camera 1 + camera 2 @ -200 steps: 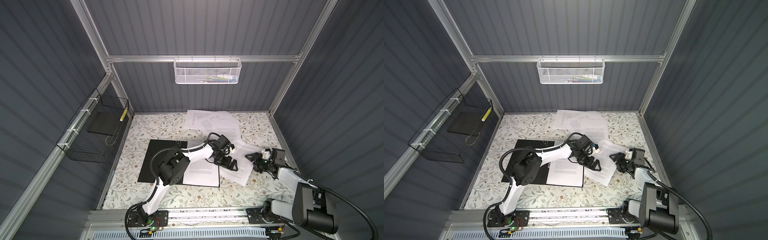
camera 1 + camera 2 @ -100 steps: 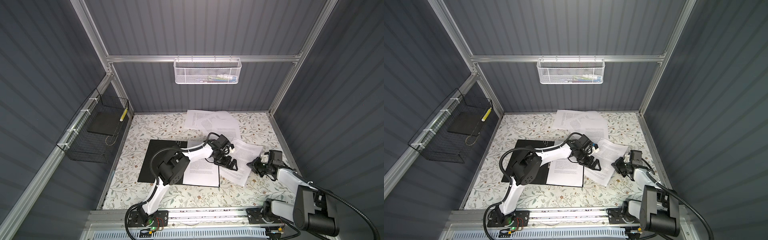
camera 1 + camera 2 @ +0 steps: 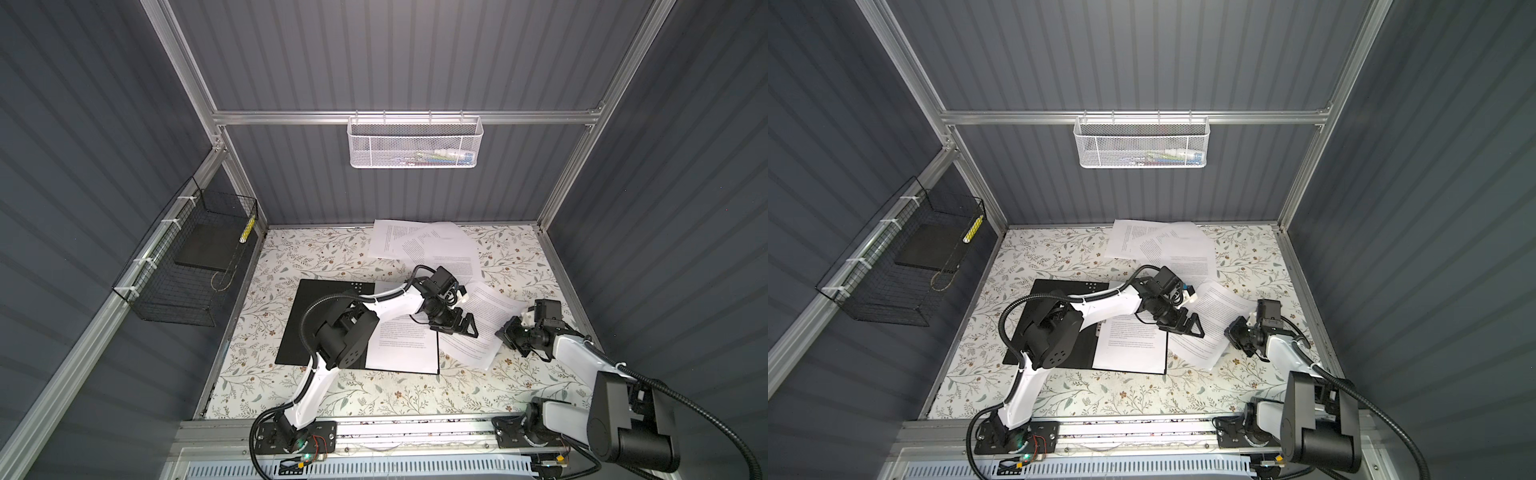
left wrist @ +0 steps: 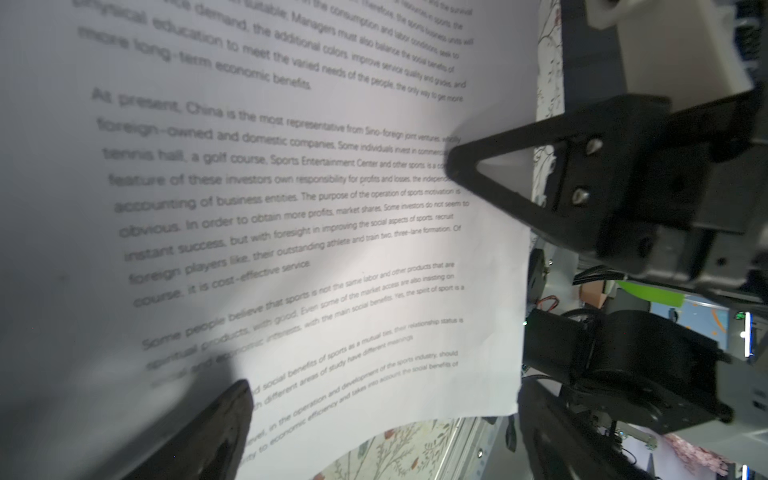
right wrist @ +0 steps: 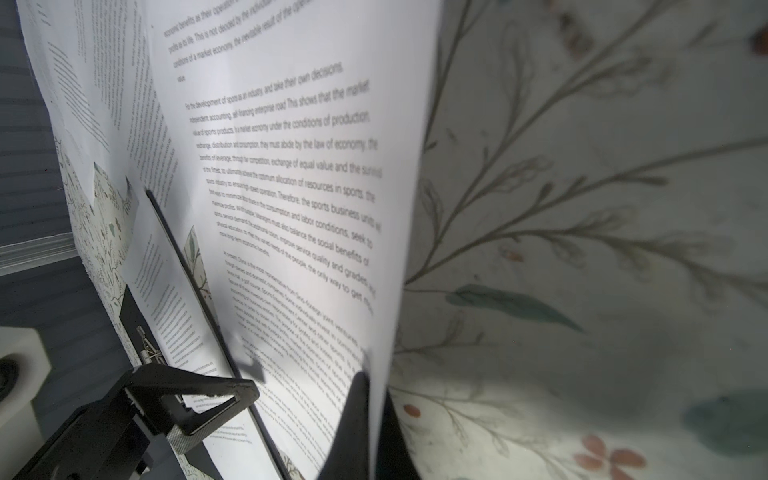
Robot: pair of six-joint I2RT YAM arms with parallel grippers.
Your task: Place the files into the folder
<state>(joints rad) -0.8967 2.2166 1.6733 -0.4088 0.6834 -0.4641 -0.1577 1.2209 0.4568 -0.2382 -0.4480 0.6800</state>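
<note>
My right gripper [image 3: 506, 333] is clamped on the right edge of a printed sheet [image 3: 484, 316], which curls up off the floral table [image 3: 374, 395]. The right wrist view shows the paper's edge nipped between my fingers [image 5: 354, 417]. This sheet lies just right of the open folder [image 3: 309, 328], its left edge at the folder's right edge. My left gripper [image 3: 455, 327] hovers over that spot with its jaws apart, holding nothing. One filed sheet [image 3: 401, 353] lies flat on the folder's right half. More files [image 3: 428, 249] lie in a loose overlapping pile near the back wall.
</note>
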